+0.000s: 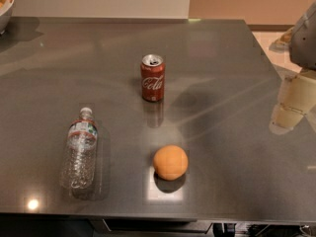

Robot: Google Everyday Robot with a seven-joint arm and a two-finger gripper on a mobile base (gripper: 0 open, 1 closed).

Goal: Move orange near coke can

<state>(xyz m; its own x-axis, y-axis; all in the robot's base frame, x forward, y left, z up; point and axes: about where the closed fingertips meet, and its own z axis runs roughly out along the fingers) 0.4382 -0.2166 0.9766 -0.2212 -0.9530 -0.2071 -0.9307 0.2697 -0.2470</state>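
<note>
The orange (170, 162) is a round matte fruit resting on the grey table (222, 58), near the front edge at the middle. The coke can (152, 77) stands upright, red with white script and a silver top, farther back and slightly left of the orange. A clear gap of tabletop separates them. My gripper (291, 107) hangs at the far right edge of the view, above the table's right side, well to the right of both the orange and the can. It holds nothing that I can see.
A clear plastic water bottle (80, 148) lies on its side at the front left. A white bowl (5, 6) sits at the back left corner. The table's front edge runs along the bottom and its right edge lies close to the gripper.
</note>
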